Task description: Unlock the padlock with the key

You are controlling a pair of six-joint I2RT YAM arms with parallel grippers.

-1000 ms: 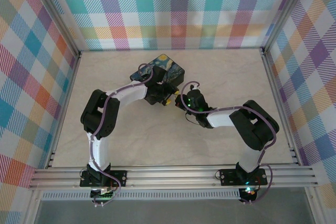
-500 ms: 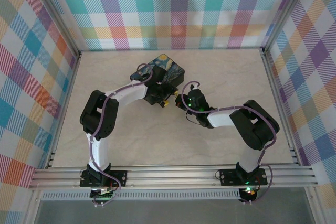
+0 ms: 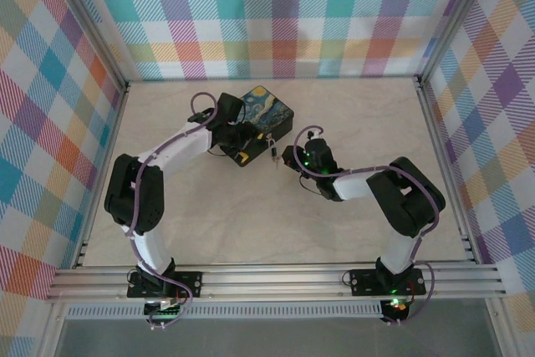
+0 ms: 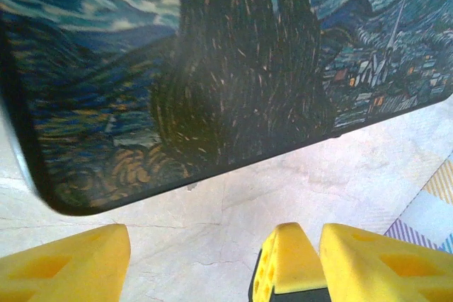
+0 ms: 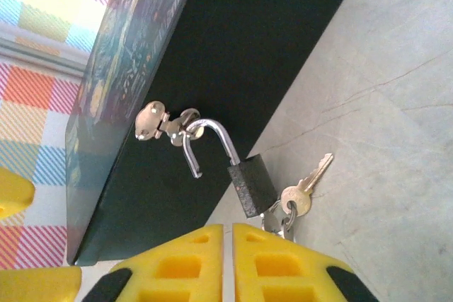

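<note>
Beige marbled table point(image 3: 276, 223), plaid walls point(image 3: 284, 22) on three sides, aluminium rails point(image 3: 276, 283) across the near edge carrying both arm bases. Blue-and-yellow painted tin point(image 3: 267, 109) sits rotated at the table's far centre. Left arm bends out left, then reaches up and right. Left gripper point(image 3: 242, 153) sits at the tin's near-left corner with yellow tips visible, jaw gap unclear. Small padlock point(image 3: 272, 146) hangs off the tin's near-right side, silvery bits below it too small to separate. Right arm bends out right. Right gripper point(image 3: 287, 156) is just beside the padlock, contact unclear, and a green light shows on the wrist.
</note>
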